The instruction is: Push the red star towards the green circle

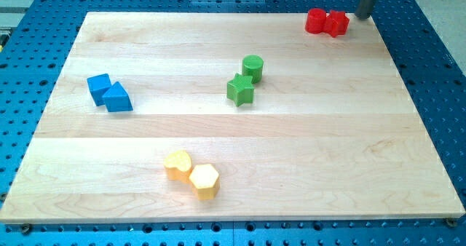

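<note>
worktop (pixel 306 166) of pale wood on blue perforated base (pixel 437 93). red star (pixel 337 24) near far right corner, well apart from central green circle (pixel 253 67). my tip (pixel 362 15) just beside star; end effector fitted.

Two red blocks (pixel 327 22), two green (pixel 246 78), two blue (pixel 109 93), two yellow (pixel 191 173)

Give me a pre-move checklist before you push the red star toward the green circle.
1. My tip in view, at the view's top right: ok.
2. Tip on the far side of the red pair from the green circle: ok.
3. Which red block is the red star and which the other red block: the star is on the right, the other on the left; they touch.
4. Tip touching the red star: cannot tell.
5. Path to the circle free of other blocks: no, the other red block sits against the red star, and the green star sits against the circle.
</note>
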You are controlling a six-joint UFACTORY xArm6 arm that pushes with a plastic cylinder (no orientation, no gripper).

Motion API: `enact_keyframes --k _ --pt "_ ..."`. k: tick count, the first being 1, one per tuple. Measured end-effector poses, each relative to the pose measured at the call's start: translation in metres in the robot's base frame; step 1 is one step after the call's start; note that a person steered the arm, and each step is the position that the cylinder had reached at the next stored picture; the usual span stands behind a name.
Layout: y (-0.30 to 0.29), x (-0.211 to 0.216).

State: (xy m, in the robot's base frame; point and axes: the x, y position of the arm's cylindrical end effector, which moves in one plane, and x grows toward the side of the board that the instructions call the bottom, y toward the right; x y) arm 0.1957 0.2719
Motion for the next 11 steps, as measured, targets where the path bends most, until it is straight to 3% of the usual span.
enact_keyframes --k 2,4,6,7,9,11 --pt "-0.04 0.045" --pt "-0.077 0.045" --pt "-0.064 0.024" --pt "-0.1 0.029" --pt "-0.172 0.092" --pt "-0.112 0.103"
